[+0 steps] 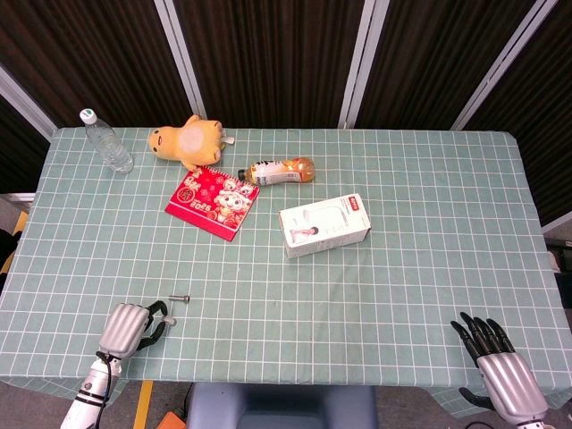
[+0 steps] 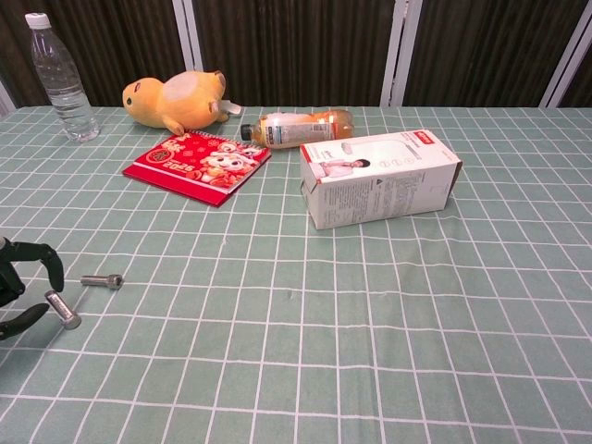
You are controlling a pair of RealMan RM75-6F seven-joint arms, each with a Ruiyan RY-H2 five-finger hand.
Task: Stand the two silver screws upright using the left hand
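Green checked table [image 1: 411, 268] carries box [image 1: 324, 226], screws [image 2: 102, 280].

The desk [image 1: 402, 286] wears a pale green cloth ruled in a white grid. Both screws are silver: one [image 2: 102, 280] by the left edge, one [image 2: 63, 310] just nearer. The left hand [image 1: 125, 327] has a silver back and black fingers [image 2: 42, 256]; the right hand [image 1: 505, 380] is coloured the same. The plush [image 1: 186, 141] is yellow-orange with a pale belly. The booklet [image 1: 213, 201] is red with cartoon figures. The box [image 1: 324, 225] is white with a red corner. One bottle [image 1: 281, 171] holds amber drink; the other [image 1: 105, 141] is clear, capped white.
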